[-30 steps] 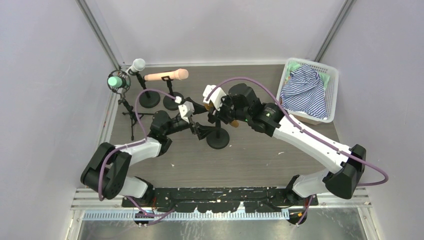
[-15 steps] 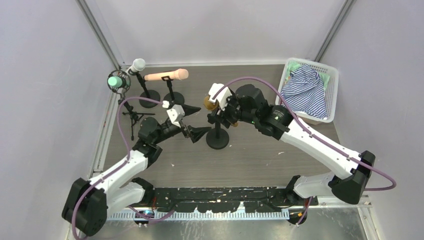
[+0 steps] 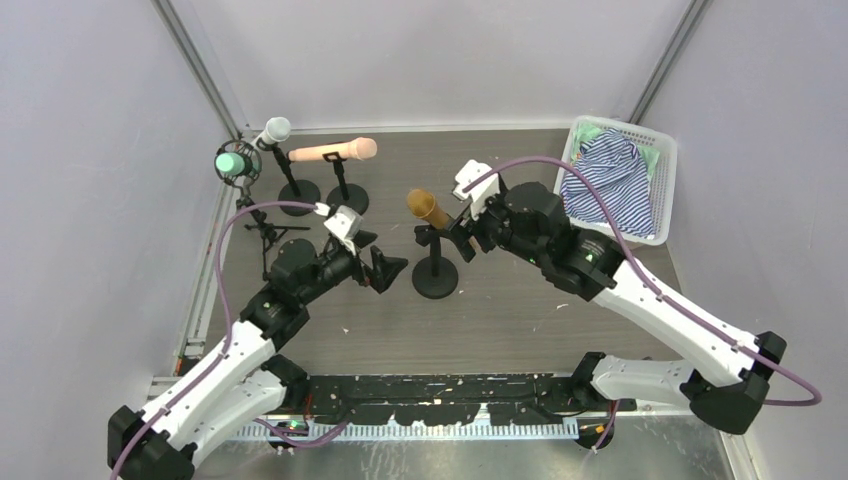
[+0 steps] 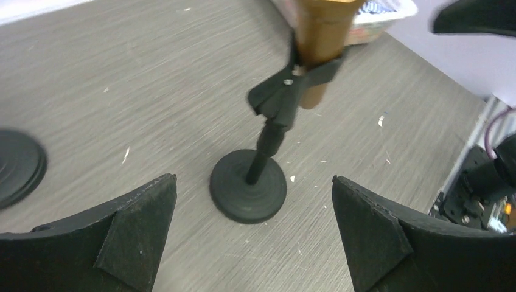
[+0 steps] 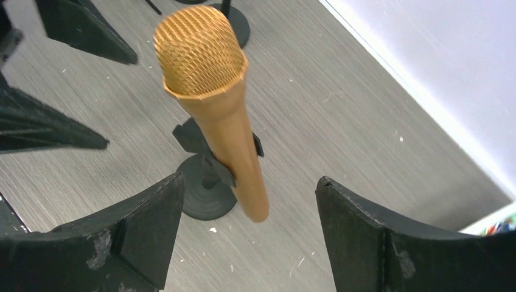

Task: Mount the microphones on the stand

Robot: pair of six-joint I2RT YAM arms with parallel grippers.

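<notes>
The golden-brown microphone (image 3: 428,208) sits tilted in the clip of a black round-base stand (image 3: 436,282) at mid-table. My right gripper (image 3: 462,235) is open just right of it. In the right wrist view the microphone (image 5: 219,115) has its tail end before the spread jaws of that gripper (image 5: 250,179), untouched. My left gripper (image 3: 385,270) is open to the left of the stand; in its wrist view the gripper (image 4: 254,179) faces the stand base (image 4: 248,185), with the clip (image 4: 292,91) above. At the back left, the mint green (image 3: 232,161), white (image 3: 272,131) and peach-pink (image 3: 333,151) microphones sit on stands.
A white basket (image 3: 660,170) with a striped cloth (image 3: 605,180) stands at the back right. Two round stand bases (image 3: 299,198) (image 3: 347,201) and a tripod (image 3: 262,232) crowd the back left. Purple cables loop over both arms.
My right gripper has opened, let go of the golden-brown microphone and drawn back to the right. My left gripper has pulled away from the stand toward the near left.
</notes>
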